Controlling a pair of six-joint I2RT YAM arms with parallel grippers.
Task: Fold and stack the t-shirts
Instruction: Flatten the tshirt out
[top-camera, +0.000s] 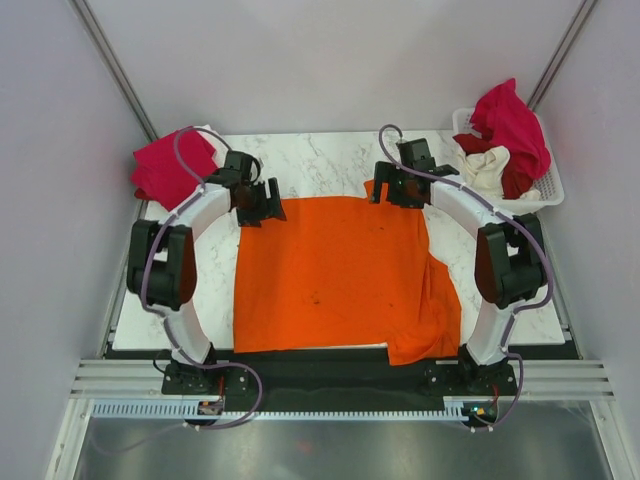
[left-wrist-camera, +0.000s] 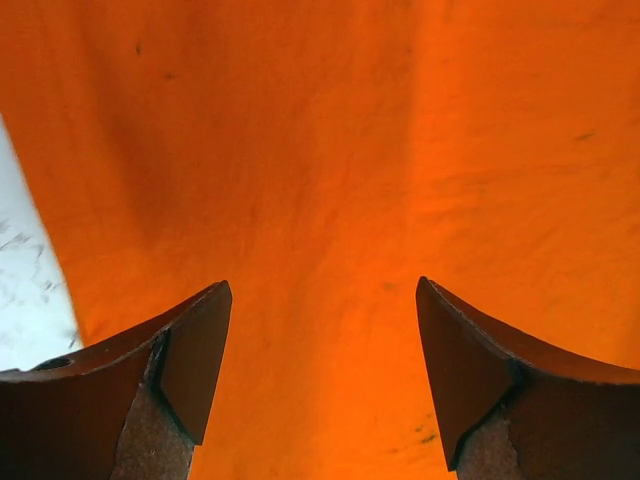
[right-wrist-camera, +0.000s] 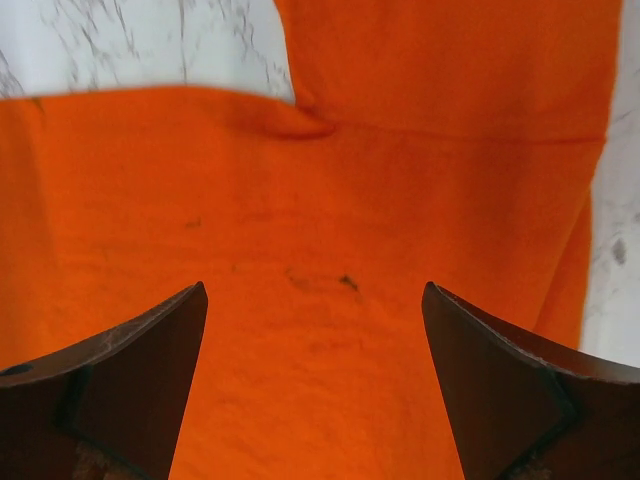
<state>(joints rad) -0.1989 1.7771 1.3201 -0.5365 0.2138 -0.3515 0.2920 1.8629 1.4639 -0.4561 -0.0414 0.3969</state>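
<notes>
A bright orange t-shirt (top-camera: 335, 275) lies spread flat on the marble table, its right side rumpled near the front edge. Over its far left corner hovers my left gripper (top-camera: 262, 205), open, with only orange cloth (left-wrist-camera: 320, 200) below the jaws. My right gripper (top-camera: 398, 190) stands open above the far right corner, and the orange t-shirt (right-wrist-camera: 330, 260) with a few small dark marks fills the gap between its fingers. A folded crimson-pink t-shirt (top-camera: 170, 168) rests at the table's far left. More t-shirts, crimson-pink (top-camera: 512, 125), cream (top-camera: 485, 165) and dark red, are heaped in the basket.
The white slotted plastic basket (top-camera: 545, 195) sits at the far right corner of the table. Bare marble table (top-camera: 320, 160) shows beyond the orange shirt. Both arm bases are at the near edge, and plain walls close in on three sides.
</notes>
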